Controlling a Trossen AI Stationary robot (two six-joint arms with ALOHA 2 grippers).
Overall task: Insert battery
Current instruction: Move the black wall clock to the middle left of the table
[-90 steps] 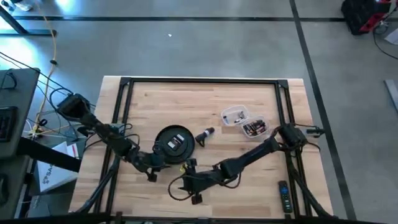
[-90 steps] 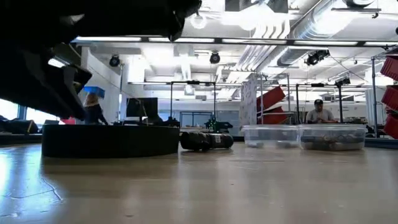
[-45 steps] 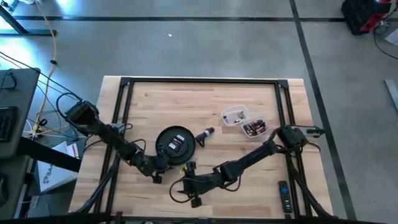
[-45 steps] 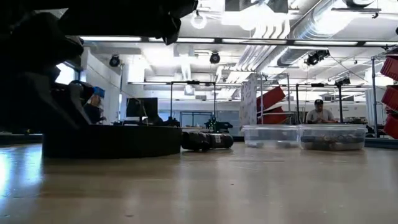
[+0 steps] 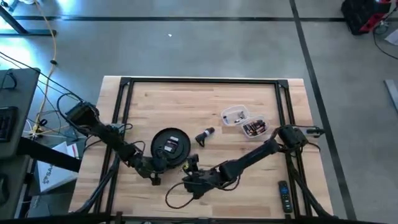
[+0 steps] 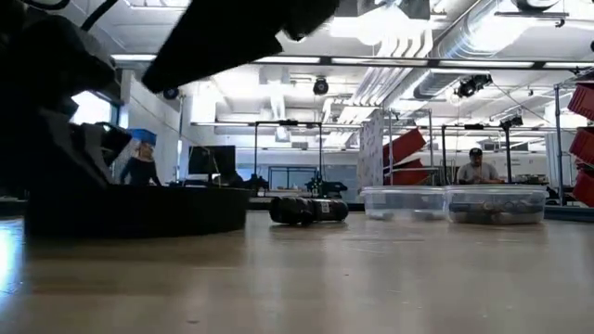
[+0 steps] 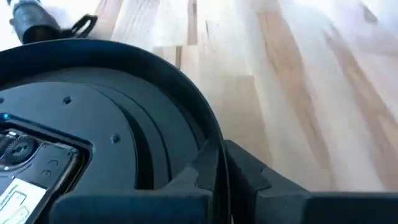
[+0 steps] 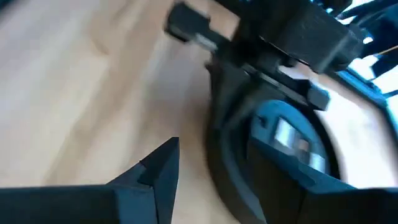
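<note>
The left end effector (image 5: 163, 163) gripped the rim of the round black device (image 5: 170, 144), its fingers (image 7: 208, 171) closed on the edge. The right end effector (image 5: 191, 167), fingers apart, hovered just beside the device's near edge. No battery could be made out; a small flashlight (image 5: 204, 135) and two clear containers (image 5: 244, 122) lay farther along the bench (image 5: 205, 99).

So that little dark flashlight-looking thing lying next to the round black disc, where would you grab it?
Probably across the middle of its barrel, coming straight down. The flashlight lies flat on the table, slanted, apart from the disc and the clear tubs, so fingers could close across its narrow width with room either side.
</note>
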